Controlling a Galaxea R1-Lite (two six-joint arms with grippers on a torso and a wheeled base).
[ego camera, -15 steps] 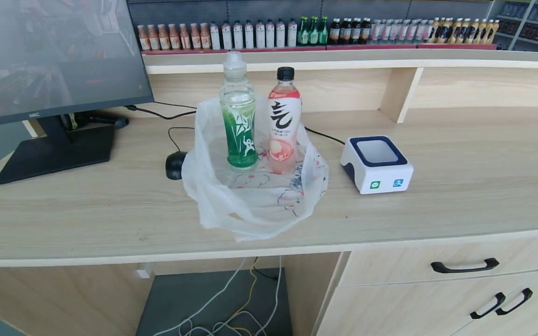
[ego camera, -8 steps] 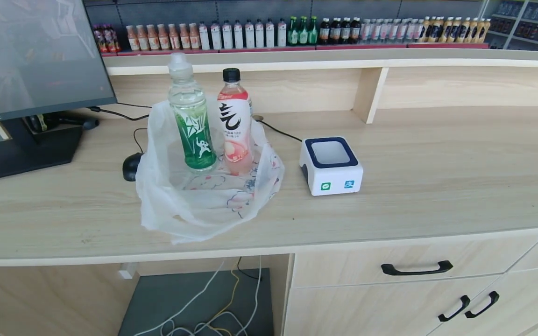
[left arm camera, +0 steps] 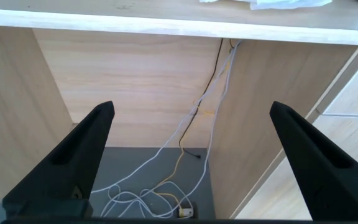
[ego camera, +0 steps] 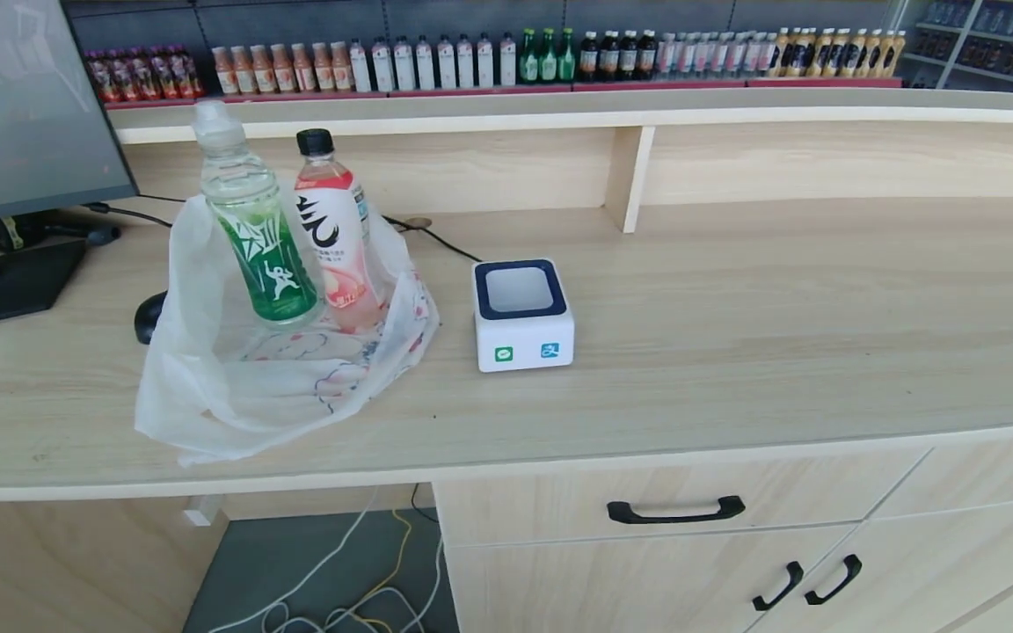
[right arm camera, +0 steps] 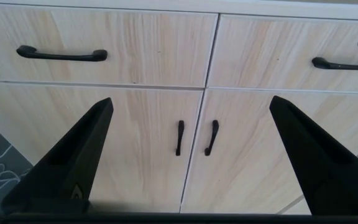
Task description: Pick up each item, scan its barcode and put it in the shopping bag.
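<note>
Plastic bag on counter, above L end effector.

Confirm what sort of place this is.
Probably a shop checkout counter: a white box-shaped scanner with a dark blue rim sits on the pale wooden counter, beside a translucent white plastic shopping bag, with rows of bottled drinks shelved behind.

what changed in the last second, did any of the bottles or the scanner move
Only the robot itself moved, toward its right, so the whole scene slid left in the head view. Nothing was grasped or released. The green bottle and pink bottle still stand upright in the shopping bag, with the scanner beside it on the counter.
</note>
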